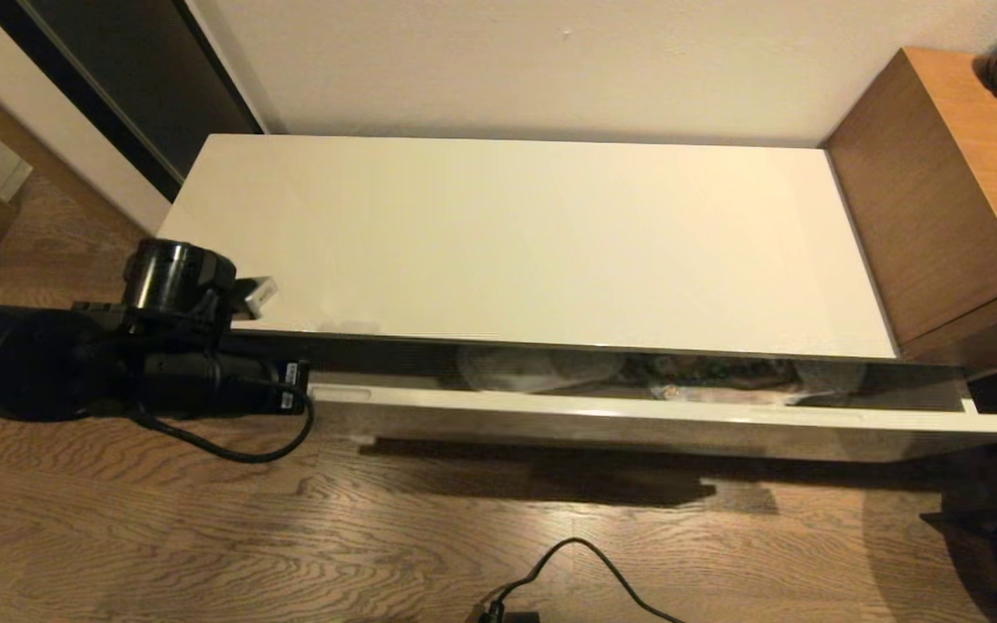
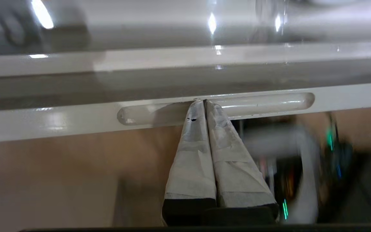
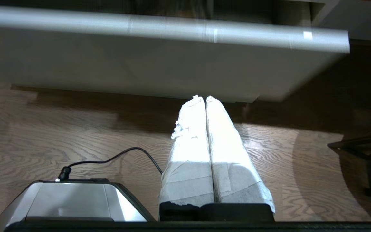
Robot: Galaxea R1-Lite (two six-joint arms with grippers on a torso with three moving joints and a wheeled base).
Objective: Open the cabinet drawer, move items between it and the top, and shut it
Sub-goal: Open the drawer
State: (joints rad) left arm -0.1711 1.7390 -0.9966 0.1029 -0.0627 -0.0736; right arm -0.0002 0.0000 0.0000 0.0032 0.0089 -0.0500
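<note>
The cabinet drawer, glossy cream with grey-beige inner walls, stands partly pulled out beneath the top; wrapped contents show dimly inside. My left gripper, fingers pressed together, has its tips in the drawer's recessed handle slot. My right gripper, also closed and empty, hangs in front of the drawer, above the floor.

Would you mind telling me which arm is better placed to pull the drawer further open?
The left: its closed fingers sit in the drawer's handle slot. The right gripper hangs over the floor.

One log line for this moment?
drawer: ajar | left tool: shut, tips in handle slot | right tool: shut, idle | top
</note>
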